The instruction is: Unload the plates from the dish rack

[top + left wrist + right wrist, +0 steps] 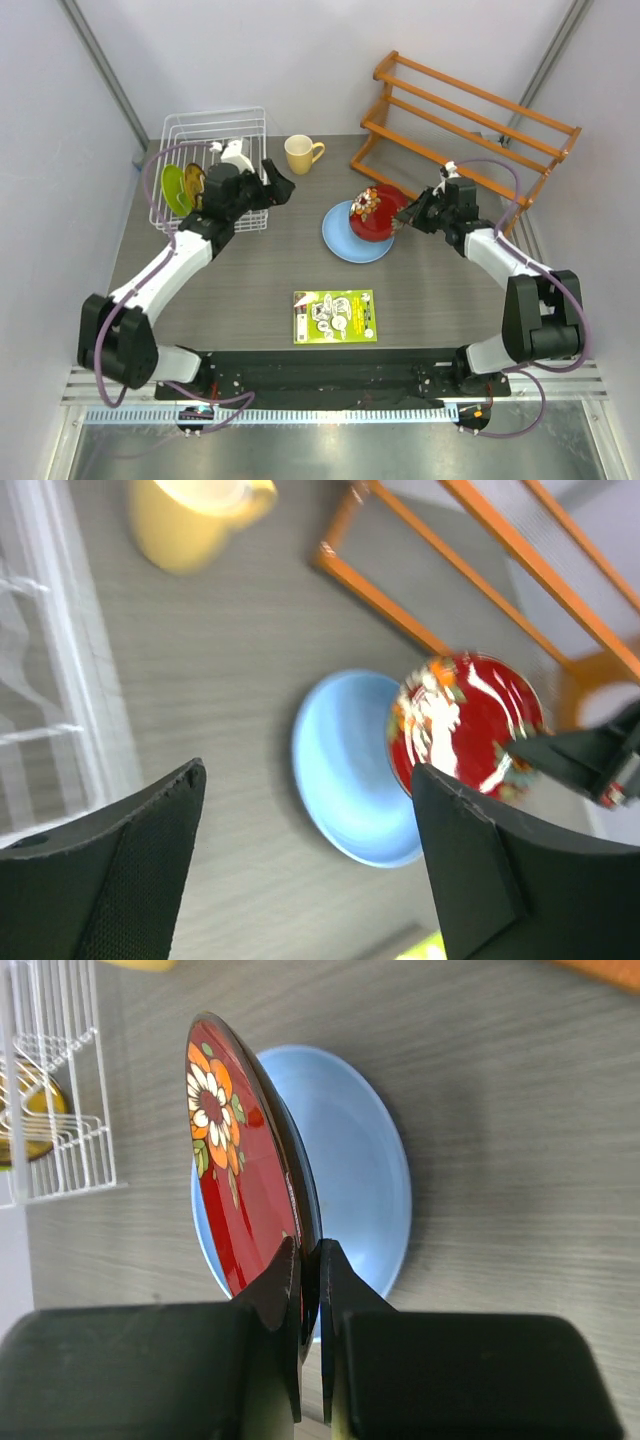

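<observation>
Right pincer clenched on tilted dark red plate, over light blue plate.

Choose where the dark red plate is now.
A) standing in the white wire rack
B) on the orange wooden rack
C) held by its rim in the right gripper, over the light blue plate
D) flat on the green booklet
C: the right gripper is shut on the rim of the dark red plate, tilted over the light blue plate.

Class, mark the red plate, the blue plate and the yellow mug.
red plate (235,1180), right wrist view, on its flowered face
blue plate (335,235), top external view, on its bare left rim
yellow mug (299,160), top external view, on its body
</observation>
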Controlling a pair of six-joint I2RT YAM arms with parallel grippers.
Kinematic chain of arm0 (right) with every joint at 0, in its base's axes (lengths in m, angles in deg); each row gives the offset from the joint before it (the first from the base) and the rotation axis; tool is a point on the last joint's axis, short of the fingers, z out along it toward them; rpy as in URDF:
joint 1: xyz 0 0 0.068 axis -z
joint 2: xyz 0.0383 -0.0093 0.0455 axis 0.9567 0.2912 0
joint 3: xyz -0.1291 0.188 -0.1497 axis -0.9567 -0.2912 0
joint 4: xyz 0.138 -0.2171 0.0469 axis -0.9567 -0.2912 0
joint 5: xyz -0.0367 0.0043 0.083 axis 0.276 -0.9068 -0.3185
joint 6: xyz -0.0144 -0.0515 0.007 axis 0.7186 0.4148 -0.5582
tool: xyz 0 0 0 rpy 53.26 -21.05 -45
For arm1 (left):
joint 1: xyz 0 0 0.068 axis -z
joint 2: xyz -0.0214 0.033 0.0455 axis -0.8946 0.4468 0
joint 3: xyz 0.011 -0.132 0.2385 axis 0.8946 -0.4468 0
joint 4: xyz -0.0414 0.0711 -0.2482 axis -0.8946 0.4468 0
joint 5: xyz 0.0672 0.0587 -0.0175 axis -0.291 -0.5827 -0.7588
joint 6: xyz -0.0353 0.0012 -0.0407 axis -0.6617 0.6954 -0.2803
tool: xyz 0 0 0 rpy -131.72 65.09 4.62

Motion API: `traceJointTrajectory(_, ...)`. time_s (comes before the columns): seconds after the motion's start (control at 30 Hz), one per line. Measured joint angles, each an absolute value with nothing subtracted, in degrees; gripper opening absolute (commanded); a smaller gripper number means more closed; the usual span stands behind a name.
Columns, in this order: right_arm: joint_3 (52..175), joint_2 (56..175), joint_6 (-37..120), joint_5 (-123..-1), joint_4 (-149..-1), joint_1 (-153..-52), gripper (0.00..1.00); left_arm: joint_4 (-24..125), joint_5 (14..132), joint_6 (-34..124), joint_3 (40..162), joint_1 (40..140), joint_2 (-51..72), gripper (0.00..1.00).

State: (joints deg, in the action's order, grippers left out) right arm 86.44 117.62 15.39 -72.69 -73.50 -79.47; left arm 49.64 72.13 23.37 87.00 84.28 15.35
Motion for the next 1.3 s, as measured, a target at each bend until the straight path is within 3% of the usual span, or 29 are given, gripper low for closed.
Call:
traceJointTrajectory(0.23,86.27,121.49,16.66,-74.28,-75.03,-79.84,0.01,54.77,57.68,32.4,87.33,84.17,6.36,0.98)
traceJointTrajectory(0.6,88.47,132.18,15.8,-81.25,-72.25,-79.88,0.02,58.53,49.07,36.68,87.33,84.06,4.86,0.99)
traceJointTrajectory(0.93,92.69,135.22,16.53,-84.79,-71.51,-80.1,0.58,59.15,48.22,36.66,87.33,83.91,5.27,0.99)
traceJointTrajectory(1.0,93.22,135.22,16.99,-84.82,-71.99,-80.19,0.59,59.17,48.07,36.66,87.33,83.84,5.51,0.99)
traceJointTrajectory(1.03,93.35,135.22,17.18,-84.62,-72.32,-80.25,0.65,59.17,48.02,36.66,87.33,83.8,5.62,0.99)
traceJointTrajectory(1.2,95.07,135.11,20.22,-80.99,-78.37,-81.26,0.68,59.41,47.98,36.66,87.33,83.54,6.25,0.99)
traceJointTrajectory(1.23,95.56,135.06,20.85,-80.31,-79.6,-81.48,0.8,59.47,47.96,36.68,87.33,83.51,6.3,1.0)
traceJointTrajectory(1.3,96.8,134.41,22.32,-77.95,-82.37,-82.31,0.8,59.56,47.83,36.66,87.33,83.36,6.47,0.99)
